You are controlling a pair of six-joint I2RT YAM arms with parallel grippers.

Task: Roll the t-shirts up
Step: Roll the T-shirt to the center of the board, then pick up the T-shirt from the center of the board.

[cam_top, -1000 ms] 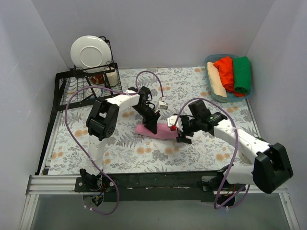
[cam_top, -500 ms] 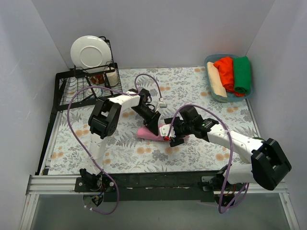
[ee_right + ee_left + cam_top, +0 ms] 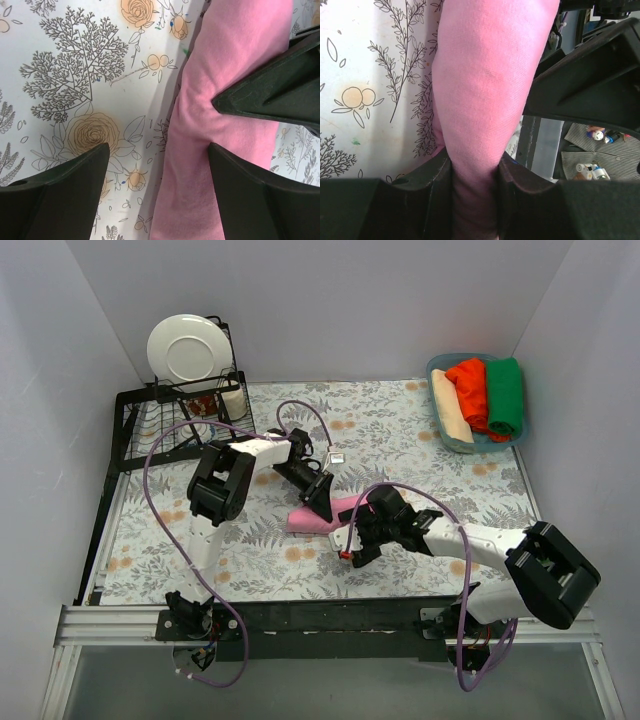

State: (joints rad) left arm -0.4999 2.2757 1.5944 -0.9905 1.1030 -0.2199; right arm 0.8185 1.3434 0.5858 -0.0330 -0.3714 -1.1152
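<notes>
1. Currently the pink t-shirt [image 3: 308, 520] is listed as a long, loose roll lying on the middle of the worktop [image 3: 400, 440], apart from the finished ones.
2. Left fingers [image 3: 430, 182]: clamped on the middle of that roll.
3. Right fingers [image 3: 65, 190]: spread wide and gripping nothing. One is held over the pink cloth, the other over bare worktop beside it.
4. Judged done: a cream roll [image 3: 449, 410], a red-orange roll [image 3: 470, 390] and a green roll [image 3: 505, 395], stored side by side in a blue tub [image 3: 436, 365] at the far right corner.
5. Judged left: the pink roll is to be tightened and probably moved to the tub.
6. Surface: a floral-printed covering is laid across the worktop.
7. Room: a black wire rack [image 3: 150, 425] with a white plate [image 3: 185, 348] is noted at the far left, and plain pale walls [image 3: 350, 300] are seen on three sides.
</notes>
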